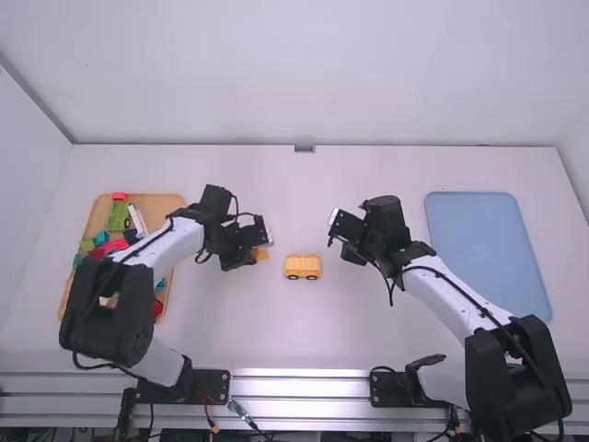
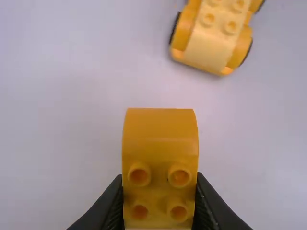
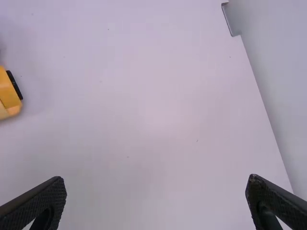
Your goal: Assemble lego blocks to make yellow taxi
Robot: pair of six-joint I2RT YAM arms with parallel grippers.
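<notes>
Free lane between yellow car [image 1: 303, 267] and right tool [image 1: 350, 250]

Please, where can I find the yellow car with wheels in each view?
High view: the yellow car is near the middle of the table.
Left wrist view: car beyond the held yellow block, cut by the edge.
Right wrist view: car's end, at the picture's edge.
Shared landmark: the table, under the car everywhere.

The yellow car body [image 1: 303, 267], a studded block with dark wheels, sits upright on the worktop, between the 2 arms. Apart from it, a deeper orange-yellow block [image 2: 159, 143] is pinched between the left jaws, its 4 round studs facing the wrist camera, its far end smoothly curved.
</notes>
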